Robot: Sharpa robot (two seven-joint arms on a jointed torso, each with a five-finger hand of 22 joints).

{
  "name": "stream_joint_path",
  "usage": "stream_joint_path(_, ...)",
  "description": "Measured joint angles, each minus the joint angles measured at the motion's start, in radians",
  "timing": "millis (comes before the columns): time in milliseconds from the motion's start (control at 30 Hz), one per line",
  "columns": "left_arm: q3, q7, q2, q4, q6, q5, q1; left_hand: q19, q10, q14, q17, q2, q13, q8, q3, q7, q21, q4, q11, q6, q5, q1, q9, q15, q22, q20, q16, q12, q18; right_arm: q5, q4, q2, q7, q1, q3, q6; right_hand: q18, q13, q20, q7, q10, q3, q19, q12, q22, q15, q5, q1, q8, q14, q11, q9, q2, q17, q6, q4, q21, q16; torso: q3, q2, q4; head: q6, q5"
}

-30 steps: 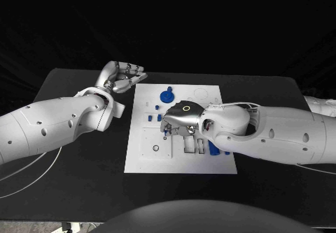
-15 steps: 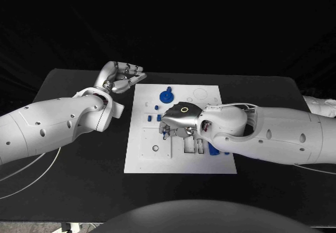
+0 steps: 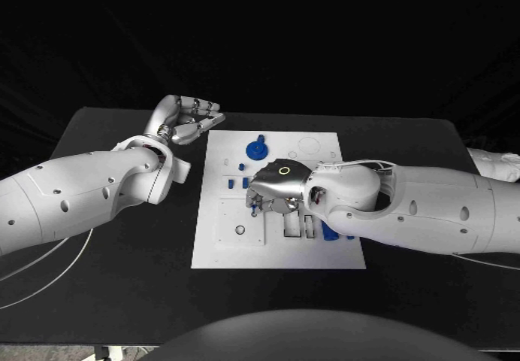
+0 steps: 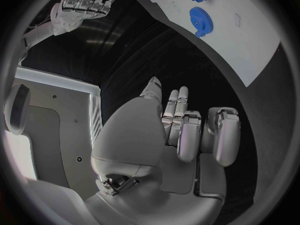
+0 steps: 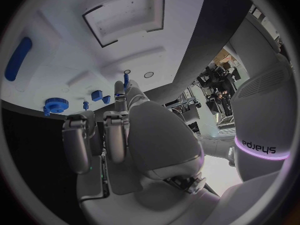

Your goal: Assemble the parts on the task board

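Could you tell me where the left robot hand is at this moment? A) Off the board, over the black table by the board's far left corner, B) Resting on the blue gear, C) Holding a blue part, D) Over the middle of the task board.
A: the left robot hand sits over the black table just beyond the far left corner of the task board, fingers curled in on nothing.

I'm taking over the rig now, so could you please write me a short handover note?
Left hand: off the far left corner of the board, fingers curled, holding nothing.
Right hand: over the board's middle, pinching a small blue peg.
Blue gear sits at the board's far end; more blue parts lie by the right arm.
Done: cannot tell which parts are seated.
Left: place the peg, then the loose parts.
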Motion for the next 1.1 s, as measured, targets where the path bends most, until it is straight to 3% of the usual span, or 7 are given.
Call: stream_joint_path(1100,0.000,0.001,-0.005,-0.001,0.000,-0.004,0.000,0.000,0.000,0.000,0.000,0.000,0.000,0.000,-0.001,0.000,0.000,0.001,0.000,0.000,0.000,0.000,0.000,0.000,0.000,0.000,0.000,0.000,0.000,0.000,-0.018,0.011,0.002,-0.011,0.000,0.012,0.000,0.000,0.000,0.003,-0.007,0.000,0.000,0.000,0.001,0.004,0.000,0.000,-0.002,-0.004,0.001,-0.001,0.000,0.000,-0.003,0.000,0.000,0.000,-0.0005,0.001,0.0000,0.000,-0.004)
